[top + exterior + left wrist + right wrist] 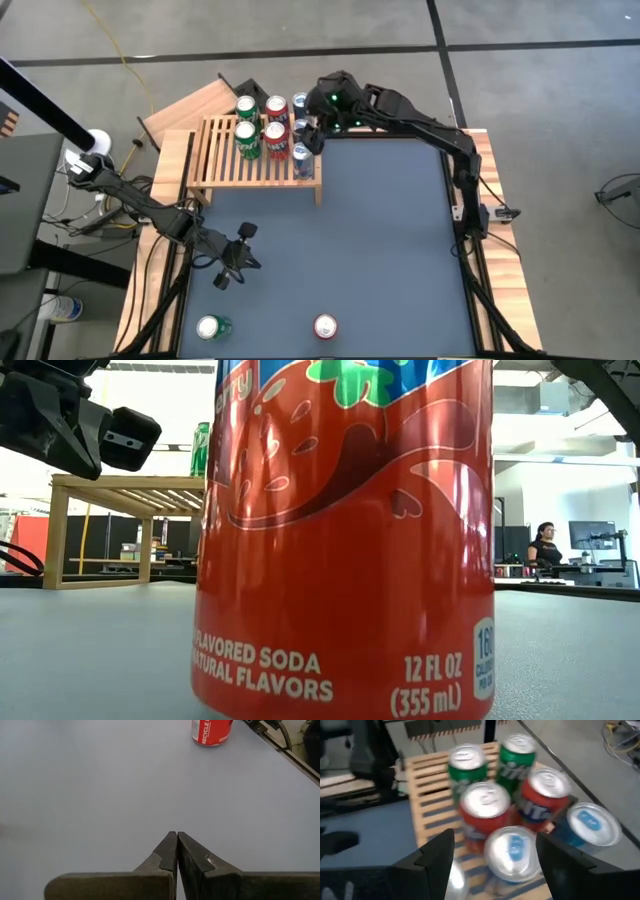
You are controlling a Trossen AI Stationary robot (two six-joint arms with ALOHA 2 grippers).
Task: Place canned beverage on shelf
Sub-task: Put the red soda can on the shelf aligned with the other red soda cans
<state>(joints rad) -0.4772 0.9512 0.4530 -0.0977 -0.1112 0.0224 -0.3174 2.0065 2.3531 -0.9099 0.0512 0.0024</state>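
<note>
My right pincer [495, 857] straddles a blue-topped can [512, 852] on the shelf [225, 165], fingers apart. Lifting off crooked could clip its close-packed neighbours and topple them. My left pincer [177, 851], shut and empty, waits over the tabletop [380, 240].

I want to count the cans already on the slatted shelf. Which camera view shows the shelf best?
The high view: it looks straight down on the whole shelf with seven cans clustered at one end. The right wrist view shows most of the shelf, beyond the open right gripper. The low view shows a side-on part behind a red can. The left wrist view misses it.
</note>
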